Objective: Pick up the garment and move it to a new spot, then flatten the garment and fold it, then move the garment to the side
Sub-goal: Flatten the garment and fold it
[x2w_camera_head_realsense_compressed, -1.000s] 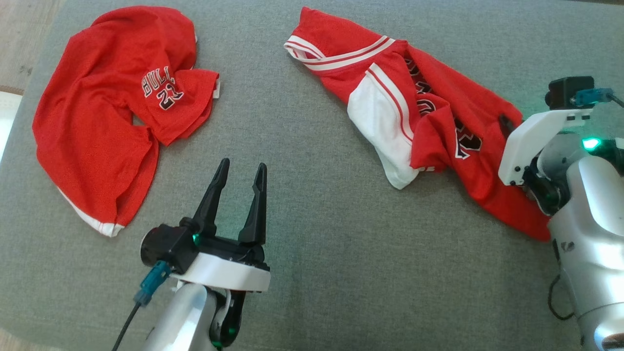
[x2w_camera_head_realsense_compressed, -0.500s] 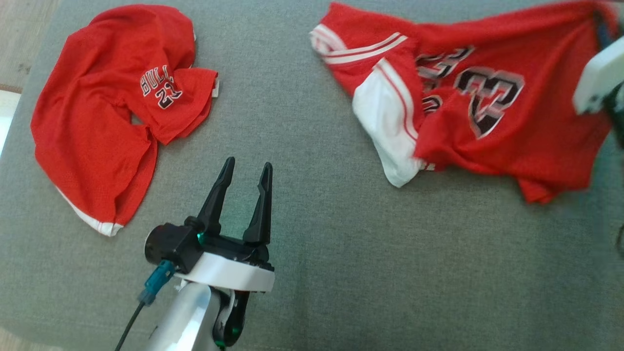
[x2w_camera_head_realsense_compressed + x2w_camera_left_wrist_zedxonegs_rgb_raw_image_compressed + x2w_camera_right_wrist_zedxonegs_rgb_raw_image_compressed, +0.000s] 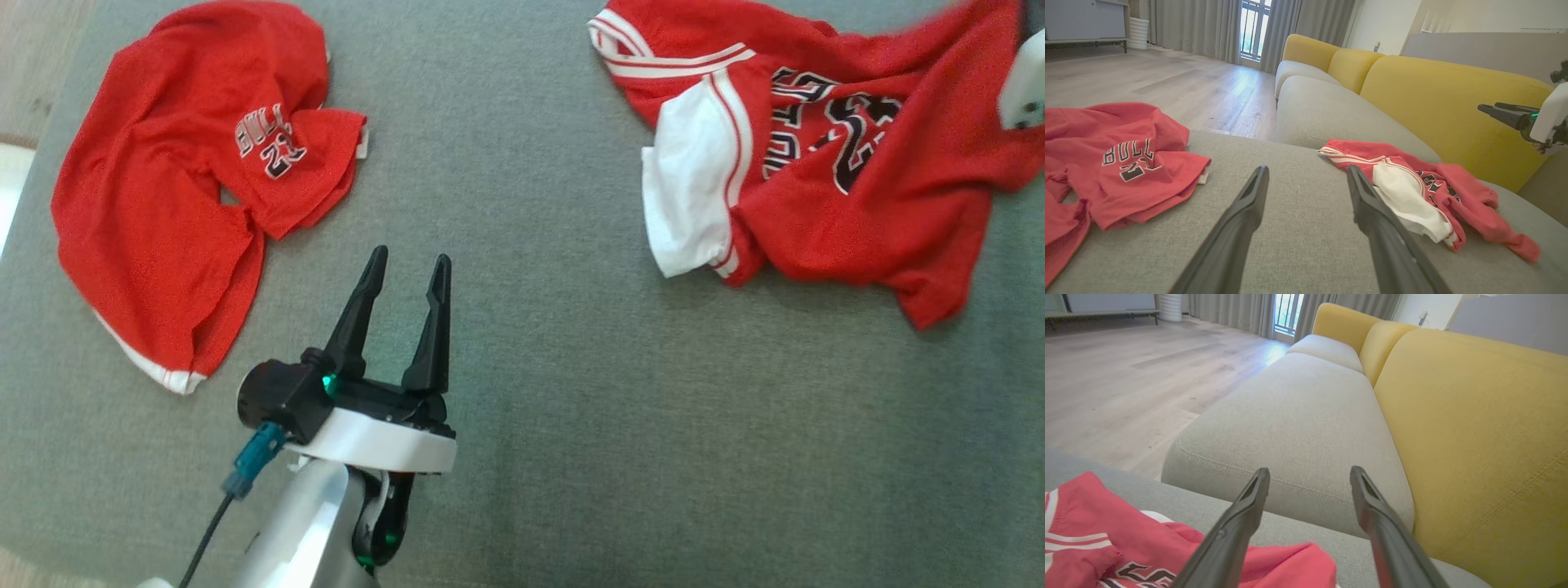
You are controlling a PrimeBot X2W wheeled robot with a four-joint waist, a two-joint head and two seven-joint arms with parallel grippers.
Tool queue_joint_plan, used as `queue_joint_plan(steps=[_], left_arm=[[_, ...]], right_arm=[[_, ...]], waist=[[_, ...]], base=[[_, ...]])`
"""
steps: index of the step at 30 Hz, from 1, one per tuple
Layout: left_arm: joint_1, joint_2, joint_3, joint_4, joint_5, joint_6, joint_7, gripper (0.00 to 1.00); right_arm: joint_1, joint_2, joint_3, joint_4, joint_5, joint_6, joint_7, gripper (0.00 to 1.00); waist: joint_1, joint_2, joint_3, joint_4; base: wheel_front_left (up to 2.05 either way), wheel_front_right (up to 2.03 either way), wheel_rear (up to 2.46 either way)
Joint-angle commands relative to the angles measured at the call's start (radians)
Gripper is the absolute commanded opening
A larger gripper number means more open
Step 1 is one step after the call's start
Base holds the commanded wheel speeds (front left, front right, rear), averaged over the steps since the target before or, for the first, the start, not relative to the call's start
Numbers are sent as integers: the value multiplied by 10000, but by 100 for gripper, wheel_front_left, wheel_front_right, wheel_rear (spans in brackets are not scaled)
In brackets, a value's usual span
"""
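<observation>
Jersey (image 3: pixel 922 204) crumpled on sofa (image 3: pixel 531 367) | left gripper (image 3: pixel 408 257), right gripper (image 3: pixel 1309 470): fingers apart, empty | advice: pinch opposite edges, pull flat

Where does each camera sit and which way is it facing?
Head: on the head, looking down at grey cushion, red garment and jersey; left end effector shows.
Left wrist: low over the cushion, facing the yellow backrest; own fingers show.
Right wrist: above the jersey, facing the next seat; right end effector open.
Shared: jersey, in all three.
</observation>
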Motion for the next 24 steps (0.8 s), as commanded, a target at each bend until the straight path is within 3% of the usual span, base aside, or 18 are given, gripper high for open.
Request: queue_joint_plan(steps=[1,6,12,17,24], left_arm=[[-196,37,418,-268,49,50,-80,100],[-97,37,627,-305,105,69,-80,100],[172,37,870,-363,267,48,-80,100],[505,37,1035,-445,346,88,-80,100],[824,37,1163,-490,383,89,-80,100]], right_arm=[[-201,173,132,-187,45,75,-428,100],[81,646,292,-166,531,75,-1251,100],[1243,1392,1008,-1048,1211,75,-2005,100],[3621,2144,1123,-2850,2082,75,-2180,100],[6887,2879,610,-4990,2276,75,-2221,100]], waist=[[0,0,-168,-159],[0,0,-519,-527],[0,0,-1139,-1096],[0,0,-1693,-1515],[0,0,-2017,-1793]], base=[[0,0,0],[0,0,0],[0,0,0],[0,0,0],[0,0,0]])
